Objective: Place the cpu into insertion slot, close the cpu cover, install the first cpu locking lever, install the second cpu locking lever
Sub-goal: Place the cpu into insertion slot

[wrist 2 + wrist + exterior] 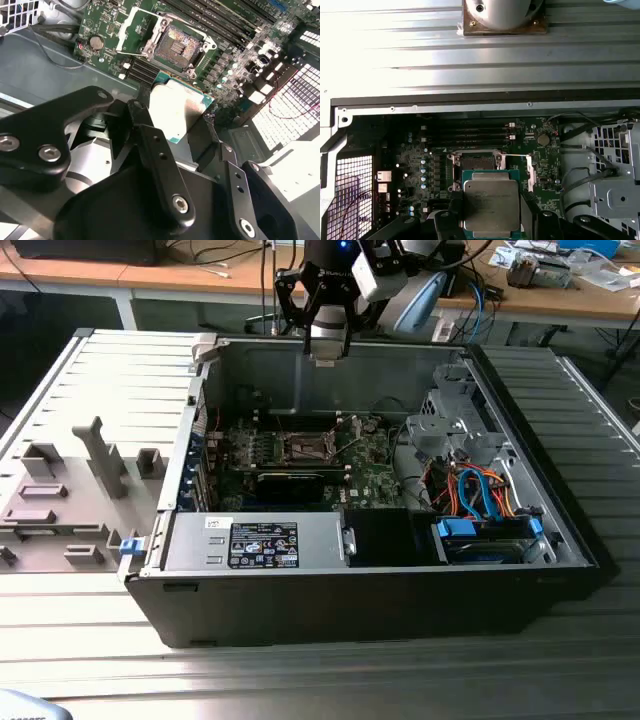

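Observation:
My gripper [328,352] hangs above the back wall of the open computer case, shut on the cpu. In both wrist views the cpu [491,202] [177,107] sits flat between the black fingers [451,215], its silvery top showing and a green edge around it. The insertion slot [305,448] [475,161] [182,44] lies bare and dark on the green motherboard [375,480], well below the chip. The cpu cover [134,31] [530,172] is swung open beside the socket.
The case walls [330,375] ring the motherboard. A power supply with a label [265,543] lies along the near side, and a black card [290,485] sits just before the socket. A drive cage with blue and orange cables [480,500] fills the exterior view's right. A grey fixture plate [70,490] lies outside on the left.

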### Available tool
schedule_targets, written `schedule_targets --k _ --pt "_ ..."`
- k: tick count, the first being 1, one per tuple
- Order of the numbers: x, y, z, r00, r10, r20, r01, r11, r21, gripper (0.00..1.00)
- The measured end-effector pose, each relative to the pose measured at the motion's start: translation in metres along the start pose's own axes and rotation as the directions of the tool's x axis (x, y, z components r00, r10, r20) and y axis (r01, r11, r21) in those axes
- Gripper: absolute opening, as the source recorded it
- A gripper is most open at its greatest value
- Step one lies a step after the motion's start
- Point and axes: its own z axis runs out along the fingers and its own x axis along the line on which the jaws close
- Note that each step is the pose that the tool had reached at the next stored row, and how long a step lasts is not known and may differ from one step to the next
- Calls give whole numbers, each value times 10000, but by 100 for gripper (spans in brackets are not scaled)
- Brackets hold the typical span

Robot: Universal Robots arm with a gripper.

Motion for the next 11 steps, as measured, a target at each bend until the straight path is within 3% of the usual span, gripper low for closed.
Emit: schedule_targets --k 11 --pt "11 -2 16 10000 0 0 0 10000 1 54"
